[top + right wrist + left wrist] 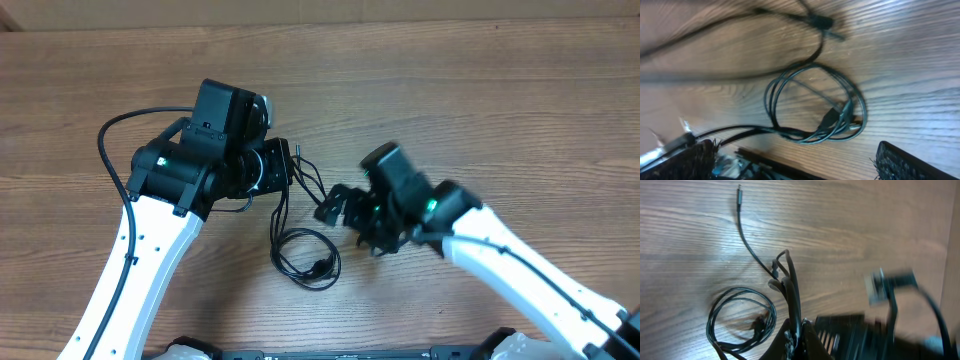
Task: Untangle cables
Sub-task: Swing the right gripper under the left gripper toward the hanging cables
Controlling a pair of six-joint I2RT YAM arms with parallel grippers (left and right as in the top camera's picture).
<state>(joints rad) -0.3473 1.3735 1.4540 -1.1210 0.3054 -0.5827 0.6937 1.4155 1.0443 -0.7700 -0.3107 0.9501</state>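
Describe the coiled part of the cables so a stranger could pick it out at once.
On the wooden table, find the gap between the left tool, shut on the thin black cables, and the open right tool. Toward the near edge from there lies the coil: the only round, several-turn loop flat on the wood, a plug inside it, unlike the single strands above.

The cables (283, 215) are thin black cords, partly tangled. A few strands bunch up and rise into the pinched left hand (796, 334). From overhead, a loose coil (305, 258) lies flat at 6 o'clock of that bunch. In the left wrist view one strand trails toward 11 o'clock, ending in a small plug tip (738, 194).
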